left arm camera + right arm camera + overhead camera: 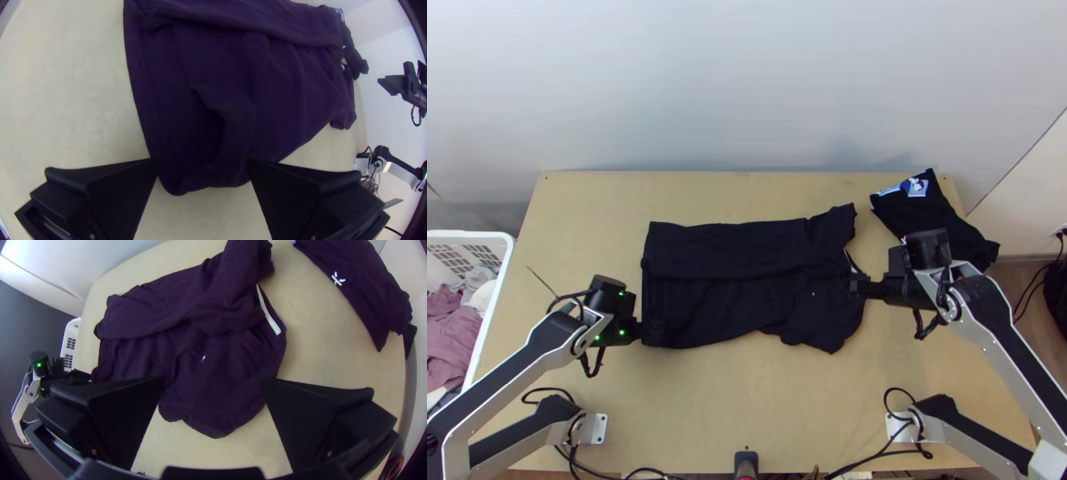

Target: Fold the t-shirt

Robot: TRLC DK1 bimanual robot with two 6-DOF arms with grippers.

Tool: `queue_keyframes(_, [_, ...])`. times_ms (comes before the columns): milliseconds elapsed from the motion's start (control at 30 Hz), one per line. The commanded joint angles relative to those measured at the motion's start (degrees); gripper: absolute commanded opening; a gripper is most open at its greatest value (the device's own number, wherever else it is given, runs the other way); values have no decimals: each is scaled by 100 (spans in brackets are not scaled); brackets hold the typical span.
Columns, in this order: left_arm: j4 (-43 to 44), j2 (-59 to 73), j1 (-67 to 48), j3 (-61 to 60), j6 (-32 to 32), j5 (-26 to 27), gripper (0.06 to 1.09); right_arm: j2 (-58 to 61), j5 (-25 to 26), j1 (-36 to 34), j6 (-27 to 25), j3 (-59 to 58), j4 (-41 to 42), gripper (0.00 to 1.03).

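Both left gripper [641, 330] and right gripper [857, 286] wide open, creased, roughly oblong black T-shirt [747, 276] between.

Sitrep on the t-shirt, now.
Left hand open at hem; right hand open near collar. T-shirt far side folded inward. Second dark garment at far right, apart from shirt.

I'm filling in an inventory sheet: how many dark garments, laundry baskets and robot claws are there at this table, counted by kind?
Dark garments: 2 (the t-shirt and a bunched garment near the far right corner)
Laundry baskets: 1 (white basket)
Claws: 2 (left claw, right claw)
Total: 5
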Motion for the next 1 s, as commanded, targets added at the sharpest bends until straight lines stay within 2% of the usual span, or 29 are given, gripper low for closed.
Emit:
queue_keyframes(0, [334, 236, -187, -346, 31, -115, 92, -252, -12, 202, -27, -242, -229, 99])
queue_keyframes(67, [440, 280, -240, -398, 13, -133, 75, -252, -12, 369, -18, -339, -317, 99])
queue_keyframes(233, [730, 245, -363, -486, 31, -230, 9, -120, -12, 870, -36, -594, -686, 99])
queue_keyframes(333, [730, 78, -222, -469, 31, -441, 10, -23, -12, 1177, -97, -857, -660, 99])
queue_keyframes(567, [633, -265, 402, -363, 136, -441, 10, 539, 23, 1590, -203, -1174, -291, 99])
queue_keyframes(700, [598, -309, 508, -354, 136, -441, 10, 935, 225, 1898, -203, -1235, -1, 99])
queue_keyframes(867, [581, -309, 543, -328, 101, -441, 10, 1418, 260, 1942, -352, -1288, 289, 99])
queue_keyframes(967, [563, -318, 569, -302, 92, -441, 10, 1480, 260, 1942, -335, -1323, 421, 92])
